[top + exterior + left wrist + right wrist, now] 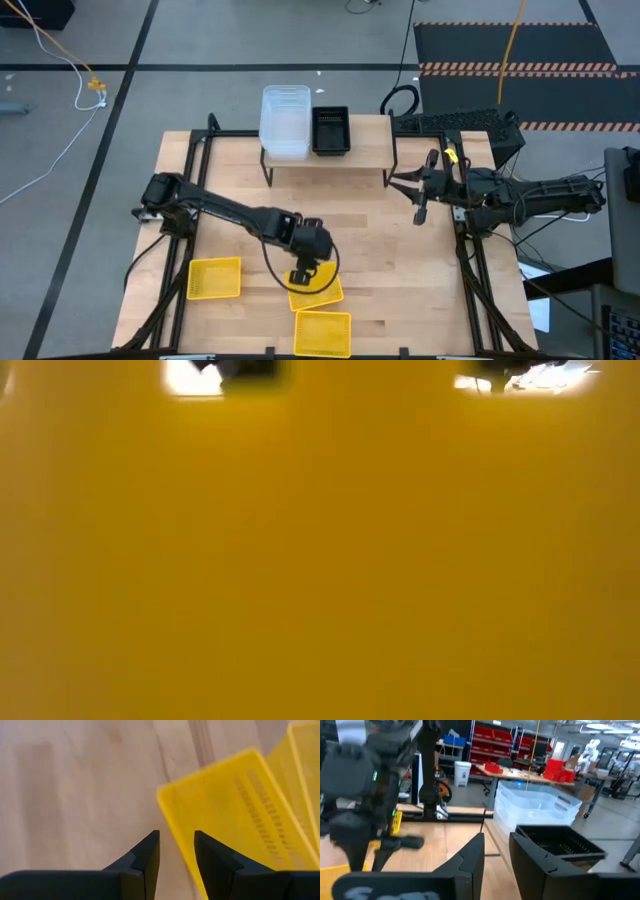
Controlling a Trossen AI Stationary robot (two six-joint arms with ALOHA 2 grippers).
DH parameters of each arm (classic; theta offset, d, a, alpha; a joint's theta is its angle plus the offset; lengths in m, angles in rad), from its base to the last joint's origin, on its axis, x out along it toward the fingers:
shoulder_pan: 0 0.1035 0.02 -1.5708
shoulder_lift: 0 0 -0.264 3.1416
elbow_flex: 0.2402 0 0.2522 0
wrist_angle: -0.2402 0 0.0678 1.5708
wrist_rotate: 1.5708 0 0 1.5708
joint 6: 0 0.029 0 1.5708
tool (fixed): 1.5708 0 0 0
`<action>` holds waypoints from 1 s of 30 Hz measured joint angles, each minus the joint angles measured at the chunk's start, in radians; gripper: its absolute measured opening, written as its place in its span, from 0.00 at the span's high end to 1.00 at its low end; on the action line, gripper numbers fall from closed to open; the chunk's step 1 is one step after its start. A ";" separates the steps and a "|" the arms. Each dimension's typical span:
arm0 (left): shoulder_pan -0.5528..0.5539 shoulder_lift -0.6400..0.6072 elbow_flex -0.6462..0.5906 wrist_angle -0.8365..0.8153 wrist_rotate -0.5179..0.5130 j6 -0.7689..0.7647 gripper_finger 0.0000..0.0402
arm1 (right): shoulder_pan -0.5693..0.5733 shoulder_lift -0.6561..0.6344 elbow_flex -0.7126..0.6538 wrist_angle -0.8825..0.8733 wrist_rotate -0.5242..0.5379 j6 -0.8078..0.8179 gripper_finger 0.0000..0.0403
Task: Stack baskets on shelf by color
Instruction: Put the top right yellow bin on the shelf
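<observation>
Three yellow baskets lie on the table's near part: one at the left (215,278), one in the middle (326,293) and one at the near edge (322,333). My left gripper (303,272) hangs open over the middle basket's (235,815) left rim, pointing steeply down, and touches nothing. On the shelf (370,150) at the far side stand a stack of clear baskets (285,122) and a black basket (331,130) beside it. My right gripper (420,208) waits open above the table's right side, level, facing the shelf.
The low view is filled by the yellow wall (320,560) of a basket close in front of it. The shelf's right part is bare wood. Bare tabletop (400,250) lies between the shelf and the yellow baskets. A dark keyboard (460,122) sits beyond the table's near right corner.
</observation>
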 joint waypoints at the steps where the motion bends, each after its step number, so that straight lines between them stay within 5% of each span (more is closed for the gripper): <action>1: -0.005 0.000 -0.025 0.016 0.002 -0.016 0.69 | 0.000 0.000 0.000 0.010 0.000 -0.004 0.79; 19: -0.013 0.010 -0.186 0.159 -0.054 -0.220 0.70 | 0.000 0.000 0.000 0.006 -0.001 -0.005 0.79; 30: 0.096 0.010 -0.181 0.270 -0.103 -0.350 0.98 | 0.000 0.000 0.000 0.007 -0.001 0.032 0.79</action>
